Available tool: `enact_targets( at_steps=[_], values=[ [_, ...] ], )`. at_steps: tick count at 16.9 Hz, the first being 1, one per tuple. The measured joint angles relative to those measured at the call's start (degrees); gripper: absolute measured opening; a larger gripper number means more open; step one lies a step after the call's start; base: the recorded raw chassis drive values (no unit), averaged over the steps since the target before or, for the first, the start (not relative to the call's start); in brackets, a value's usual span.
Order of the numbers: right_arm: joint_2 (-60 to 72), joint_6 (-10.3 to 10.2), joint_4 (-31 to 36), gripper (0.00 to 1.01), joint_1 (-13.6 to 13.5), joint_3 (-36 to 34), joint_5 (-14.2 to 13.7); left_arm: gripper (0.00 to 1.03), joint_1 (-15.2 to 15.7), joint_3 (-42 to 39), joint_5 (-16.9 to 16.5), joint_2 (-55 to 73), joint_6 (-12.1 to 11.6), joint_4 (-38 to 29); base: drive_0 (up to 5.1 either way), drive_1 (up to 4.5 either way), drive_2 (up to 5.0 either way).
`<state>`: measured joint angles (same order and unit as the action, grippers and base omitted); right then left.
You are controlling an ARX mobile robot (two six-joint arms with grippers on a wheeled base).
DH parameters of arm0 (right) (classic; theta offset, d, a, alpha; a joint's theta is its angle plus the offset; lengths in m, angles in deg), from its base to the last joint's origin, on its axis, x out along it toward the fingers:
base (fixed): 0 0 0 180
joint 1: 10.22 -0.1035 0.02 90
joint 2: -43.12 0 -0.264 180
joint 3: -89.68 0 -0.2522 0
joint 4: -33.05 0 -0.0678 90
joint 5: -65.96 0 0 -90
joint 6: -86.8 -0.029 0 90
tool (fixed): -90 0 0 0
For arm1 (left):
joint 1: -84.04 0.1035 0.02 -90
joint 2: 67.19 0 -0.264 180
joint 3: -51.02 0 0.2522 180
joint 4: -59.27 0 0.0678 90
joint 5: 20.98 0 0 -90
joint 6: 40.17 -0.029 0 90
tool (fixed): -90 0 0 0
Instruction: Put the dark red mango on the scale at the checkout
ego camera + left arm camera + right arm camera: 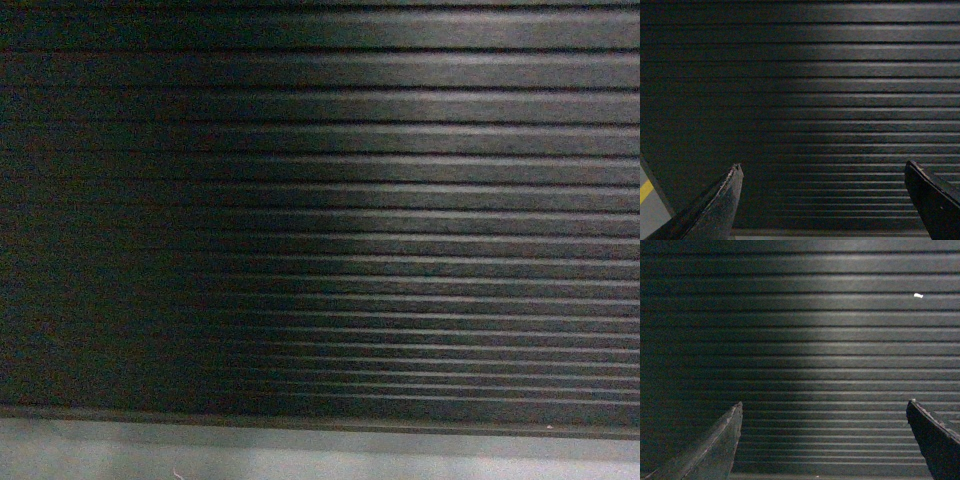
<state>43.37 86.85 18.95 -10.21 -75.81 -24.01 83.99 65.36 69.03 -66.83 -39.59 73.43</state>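
**Both grippers empty, facing the counter front; mango and scale out of sight**

The left gripper has its two dark fingers spread wide apart, one at each lower corner of the left wrist view, and nothing lies between them. The right gripper stands the same way: its fingers are spread wide and hold nothing.

Beyond the fingers of both arms there is only the ribbed dark front of the checkout, with its ribs running level across every view. Both grippers point straight at this wall, close to its lower part. Under the ribs, in the head view, a grey base strip runs along the floor. At the lower left of the left wrist view a bit of grey floor with a yellow line shows.

The dark red mango is not visible in any picture, and neither is the scale. So I cannot tell which way the fruit lies from the fingers, how its long axis runs, or which arm is nearer. Probably both things are higher up, on or above the counter top, and the cameras would need to look upward first.

No brand, label or readable writing shows. A small white speck sits on one rib in the right wrist view; it is too small to read, perhaps only a scrap or a chip.
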Motion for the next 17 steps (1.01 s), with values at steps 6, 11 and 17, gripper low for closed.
enact_targets(
  at_steps=[6, 11, 17],
  values=[
    [0.00, -0.04, 0.13, 0.98, 0.00, 0.00, 0.00, 0.98, 0.00, 0.00, -0.02, 0.00, -0.13, -0.17, 0.0, 0.00, 0.0],
    [0.00, -0.04, 0.11, 0.98, 0.00, 0.00, -0.04, 0.98, 0.00, 0.00, -0.02, 0.00, -0.48, -0.17, 0.0, 0.00, 0.0],
    [0.00, 0.02, 0.13, 0.98, 0.00, 0.00, 0.00, 0.98, 0.00, 0.00, 0.00, 0.02, -0.59, -0.20, 0.0, 0.00, 0.0]
  ],
)
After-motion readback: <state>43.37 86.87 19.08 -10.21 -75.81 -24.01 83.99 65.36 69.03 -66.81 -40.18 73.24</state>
